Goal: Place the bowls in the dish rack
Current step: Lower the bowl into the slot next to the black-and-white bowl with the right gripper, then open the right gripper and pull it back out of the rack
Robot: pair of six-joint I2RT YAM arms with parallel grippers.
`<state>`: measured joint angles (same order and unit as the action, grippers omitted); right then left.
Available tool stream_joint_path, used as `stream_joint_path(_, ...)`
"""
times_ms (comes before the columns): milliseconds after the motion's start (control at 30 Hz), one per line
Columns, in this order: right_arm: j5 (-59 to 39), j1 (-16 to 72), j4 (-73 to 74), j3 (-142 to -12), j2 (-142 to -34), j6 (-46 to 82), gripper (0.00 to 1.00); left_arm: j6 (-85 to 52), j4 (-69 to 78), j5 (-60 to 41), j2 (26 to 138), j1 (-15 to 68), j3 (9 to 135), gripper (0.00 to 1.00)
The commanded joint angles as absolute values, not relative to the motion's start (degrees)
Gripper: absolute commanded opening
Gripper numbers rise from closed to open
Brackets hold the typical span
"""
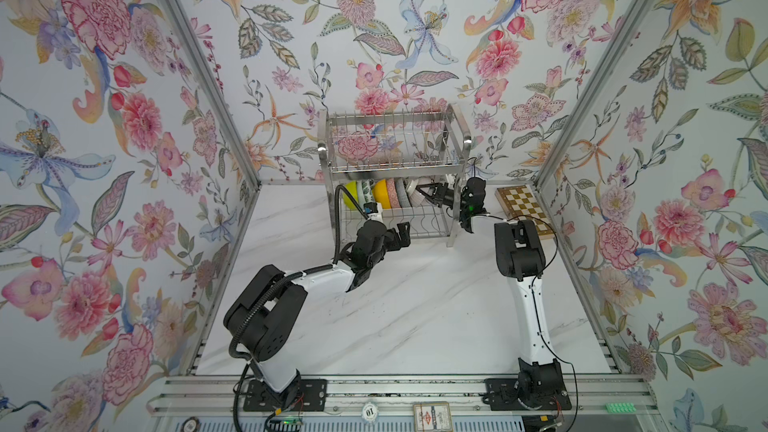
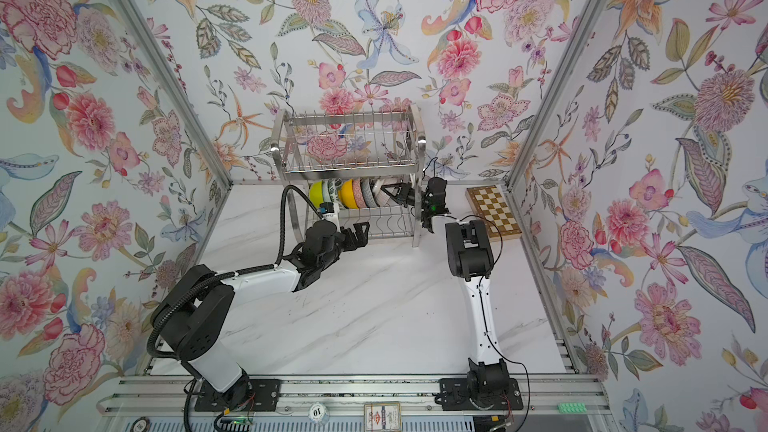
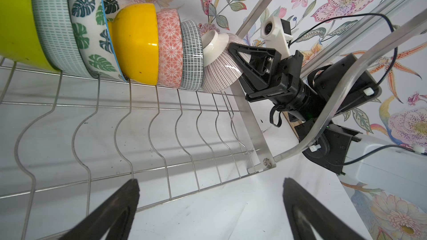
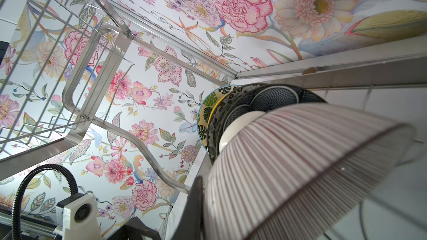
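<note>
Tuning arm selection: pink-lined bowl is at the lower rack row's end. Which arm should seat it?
Right. The right gripper is shut on the pink-lined bowl at the row's end in the dish rack; the left gripper is open, empty, out front.

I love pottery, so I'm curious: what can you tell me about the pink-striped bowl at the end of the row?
The pink-striped bowl looks like glossy ceramic: fine pink lines fanning over white from a plain white foot. It stands on edge at the right end of the row in the dish rack's lower tier, foot towards the black-and-white checked bowl. The right gripper is shut on its rim.
</note>
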<state>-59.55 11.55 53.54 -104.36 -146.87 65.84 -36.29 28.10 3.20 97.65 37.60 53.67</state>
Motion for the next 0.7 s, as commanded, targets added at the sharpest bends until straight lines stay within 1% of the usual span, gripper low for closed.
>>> stream_joint_path(0, -56.27, 13.24, 52.51, -104.41, -150.28, 65.19, 0.15, -35.58, 27.57, 2.59, 98.61, 36.74, 54.58, 0.99)
stream_joint_path(167, -55.5, 13.95, 50.32, -104.9, -151.43, 64.51, 0.24, -35.5, 27.4, 2.38, 98.7, 36.47, 54.58, 0.99)
stream_joint_path(333, -53.84, 13.91, 49.21, -102.74, -150.43, 62.69, 0.22, -35.57, 27.31, 2.12, 98.88, 36.3, 54.58, 0.99)
stream_joint_path(667, -53.58, 13.43, 47.59, -103.01, -149.2, 61.87, 0.21, -35.79, 27.52, 1.98, 98.79, 36.3, 54.67, 0.99)
